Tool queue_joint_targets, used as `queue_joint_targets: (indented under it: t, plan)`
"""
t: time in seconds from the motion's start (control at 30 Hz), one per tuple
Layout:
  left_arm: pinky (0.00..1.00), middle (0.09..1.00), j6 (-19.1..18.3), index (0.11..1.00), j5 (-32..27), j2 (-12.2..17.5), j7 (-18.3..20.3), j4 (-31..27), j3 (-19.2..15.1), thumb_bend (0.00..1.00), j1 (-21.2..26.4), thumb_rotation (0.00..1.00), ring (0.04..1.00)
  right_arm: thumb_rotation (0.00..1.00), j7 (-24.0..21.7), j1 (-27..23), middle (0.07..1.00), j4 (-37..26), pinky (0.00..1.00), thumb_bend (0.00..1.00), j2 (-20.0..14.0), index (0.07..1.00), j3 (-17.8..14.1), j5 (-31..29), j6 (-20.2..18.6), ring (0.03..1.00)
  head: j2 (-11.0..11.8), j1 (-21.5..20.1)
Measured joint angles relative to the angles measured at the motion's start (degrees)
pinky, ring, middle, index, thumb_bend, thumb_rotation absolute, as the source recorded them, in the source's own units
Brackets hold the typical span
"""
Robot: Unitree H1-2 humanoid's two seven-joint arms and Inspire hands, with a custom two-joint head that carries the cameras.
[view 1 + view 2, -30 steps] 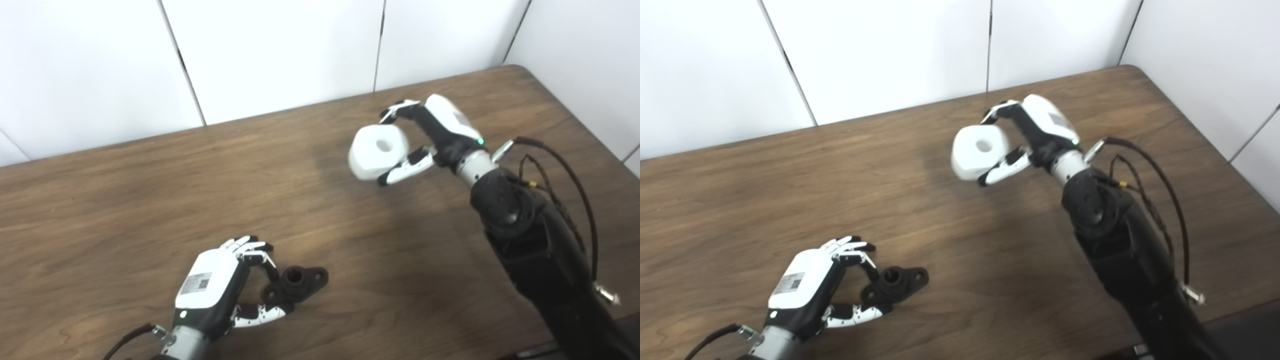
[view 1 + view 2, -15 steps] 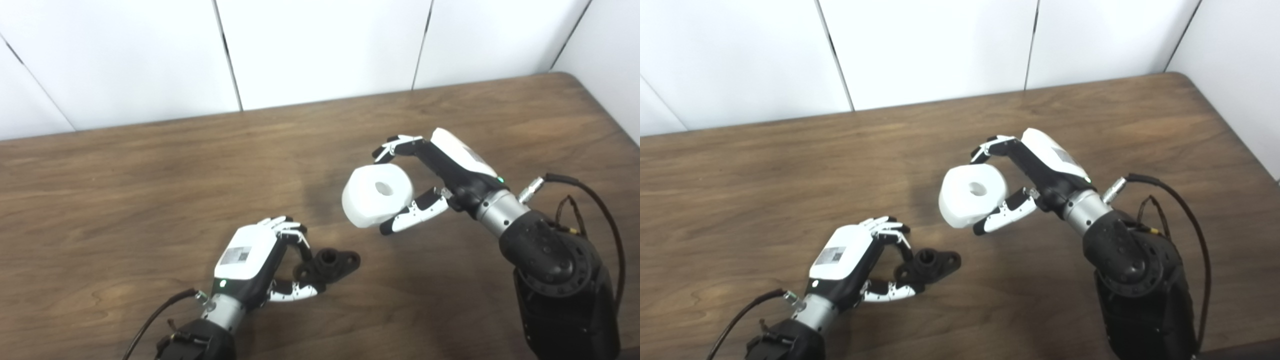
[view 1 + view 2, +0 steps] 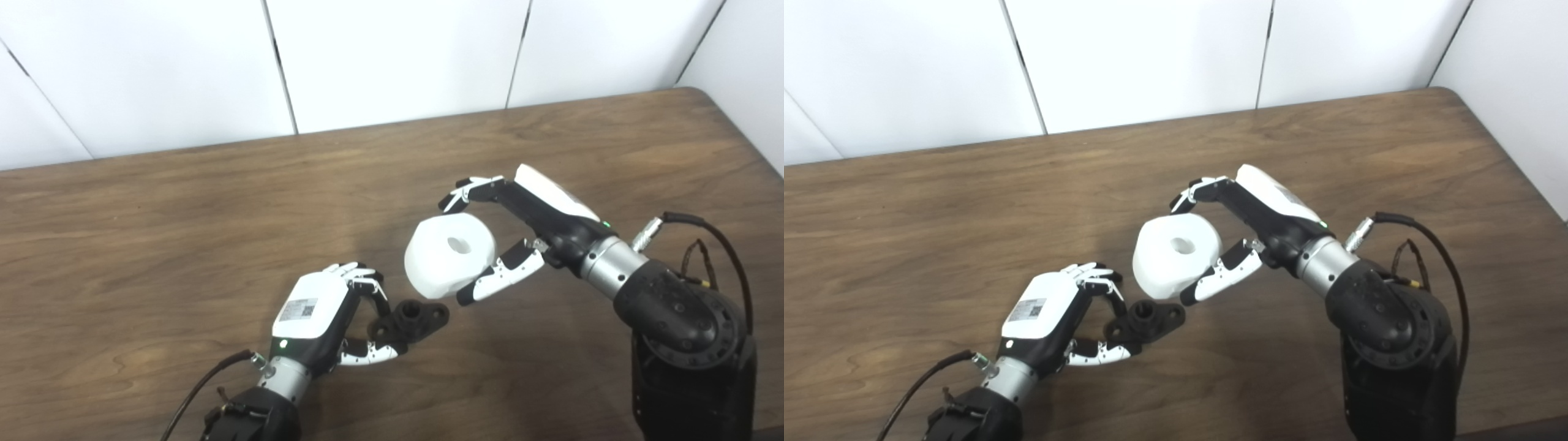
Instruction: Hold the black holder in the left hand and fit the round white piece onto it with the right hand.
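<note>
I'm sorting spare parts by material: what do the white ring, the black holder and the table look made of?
White ring: probably plastic, matte, smooth and even, no grain. Black holder: likely plastic, possibly metal; dull, dark, little sheen. Table: wood or wood-look laminate; brown streaked grain, a soft sheen.

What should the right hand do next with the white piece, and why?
Probably ease the round white piece down and toward the left, lining its center hole over the black holder. The right hand holds it just above and beside the holder's raised hub, which the left hand grips.
</note>
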State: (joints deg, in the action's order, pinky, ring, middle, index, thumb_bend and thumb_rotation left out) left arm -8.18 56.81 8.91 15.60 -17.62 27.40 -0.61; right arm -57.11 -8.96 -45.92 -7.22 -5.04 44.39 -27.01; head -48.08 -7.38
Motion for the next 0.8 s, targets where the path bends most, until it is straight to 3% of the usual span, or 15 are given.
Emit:
queue_joint_targets:
  t: [0.33,0.8]
  plan:
    - [0.9,0.8,-0.4,0.489,0.2,-0.1,0.1,0.0,0.4,0.52,0.2,0.06,0.883,0.14,1.4,2.1,0.777,0.2,0.98,0.53,0.0,0.481,3.5,0.2,0.0,0.914,-0.2,-0.3]
    - [0.89,0.796,-0.7,0.488,0.6,-0.4,0.2,0.1,0.7,0.52,0.6,0.06,0.879,0.14,10.0,4.5,0.782,4.1,1.0,0.53,-1.1,0.481,10.7,-0.1,0.2,0.909,-0.3,-0.2]
